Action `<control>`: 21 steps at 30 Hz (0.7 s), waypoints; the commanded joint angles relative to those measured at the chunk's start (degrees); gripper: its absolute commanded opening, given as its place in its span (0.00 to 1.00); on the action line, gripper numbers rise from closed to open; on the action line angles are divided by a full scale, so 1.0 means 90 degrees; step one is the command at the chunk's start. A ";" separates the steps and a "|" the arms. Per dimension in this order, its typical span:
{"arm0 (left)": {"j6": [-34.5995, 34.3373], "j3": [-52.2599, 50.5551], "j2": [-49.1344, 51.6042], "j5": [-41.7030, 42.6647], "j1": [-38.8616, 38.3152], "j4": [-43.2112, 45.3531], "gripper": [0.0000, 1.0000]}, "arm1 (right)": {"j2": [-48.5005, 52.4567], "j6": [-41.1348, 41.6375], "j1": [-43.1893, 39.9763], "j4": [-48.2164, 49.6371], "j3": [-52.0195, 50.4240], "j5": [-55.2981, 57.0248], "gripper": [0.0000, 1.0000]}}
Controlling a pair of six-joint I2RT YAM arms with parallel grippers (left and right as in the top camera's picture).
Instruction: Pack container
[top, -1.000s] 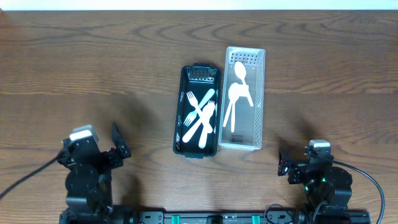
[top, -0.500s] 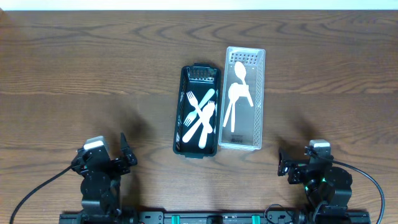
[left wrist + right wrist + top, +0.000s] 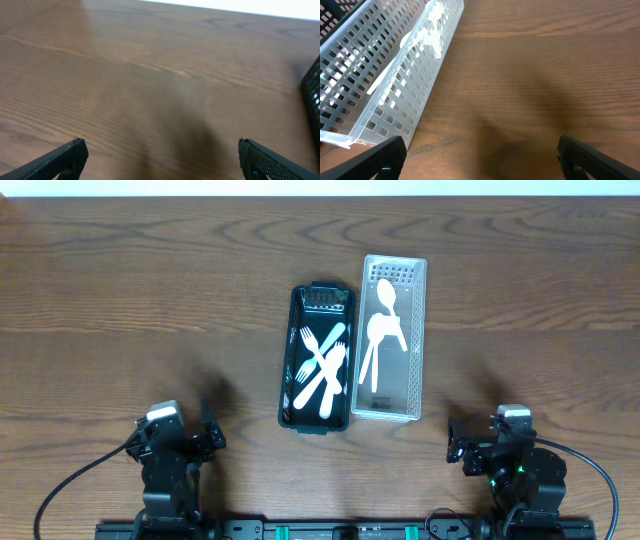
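A black slotted container (image 3: 290, 395) holds several white plastic forks (image 3: 322, 365) in the middle of the table. Beside it on the right, touching, a clear slotted container (image 3: 416, 340) holds white plastic spoons (image 3: 384, 330). The clear container also shows in the right wrist view (image 3: 395, 75), and an edge of the black one in the left wrist view (image 3: 314, 90). My left gripper (image 3: 205, 435) is open and empty at the front left. My right gripper (image 3: 455, 442) is open and empty at the front right, near the clear container's front corner.
The table (image 3: 120, 300) is dark brown wood. Both arm bases sit at the front edge. A pale strip runs along the table's far edge.
My left arm has moved down toward the table. The right arm and both containers have not moved.
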 commanded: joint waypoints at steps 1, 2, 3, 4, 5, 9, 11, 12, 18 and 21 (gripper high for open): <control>-0.0058 -0.0148 -0.0058 -0.0007 0.0032 0.0063 0.98 | -0.0068 0.0080 0.0053 0.0000 -0.0032 0.0022 0.99; -0.0058 -0.0185 -0.0058 -0.0007 0.0032 0.0063 0.98 | -0.0068 0.0080 0.0053 0.0000 -0.0032 0.0022 0.99; -0.0058 -0.0211 -0.0058 -0.0007 0.0032 0.0063 0.98 | -0.0068 0.0080 0.0053 0.0000 -0.0032 0.0022 0.99; -0.0058 -0.0211 -0.0056 -0.0007 0.0032 0.0066 0.98 | -0.0068 0.0080 0.0053 0.0000 -0.0032 0.0019 0.99; -0.0056 -0.0211 -0.0056 -0.0010 0.0032 0.0066 0.98 | -0.0068 0.0080 0.0053 0.0000 -0.0032 0.0022 0.99; -0.0056 -0.0211 -0.0056 -0.0010 0.0032 0.0066 0.98 | -0.0068 0.0080 0.0053 0.0000 -0.0032 0.0022 0.99; -0.0056 -0.0211 -0.0056 -0.0010 0.0032 0.0063 0.98 | -0.0068 0.0080 0.0053 0.0000 -0.0032 0.0022 0.99; -0.0056 -0.0211 -0.0051 -0.0010 0.0032 0.0063 0.98 | -0.0068 0.0080 0.0053 0.0000 -0.0032 0.0022 0.99; -0.0056 -0.0211 -0.0044 -0.0010 0.0032 0.0063 0.98 | -0.0068 0.0080 0.0053 0.0000 -0.0032 0.0022 0.99; -0.0056 -0.0211 -0.0044 -0.0010 0.0032 0.0063 0.98 | -0.0068 0.0080 0.0053 0.0000 -0.0032 0.0022 0.99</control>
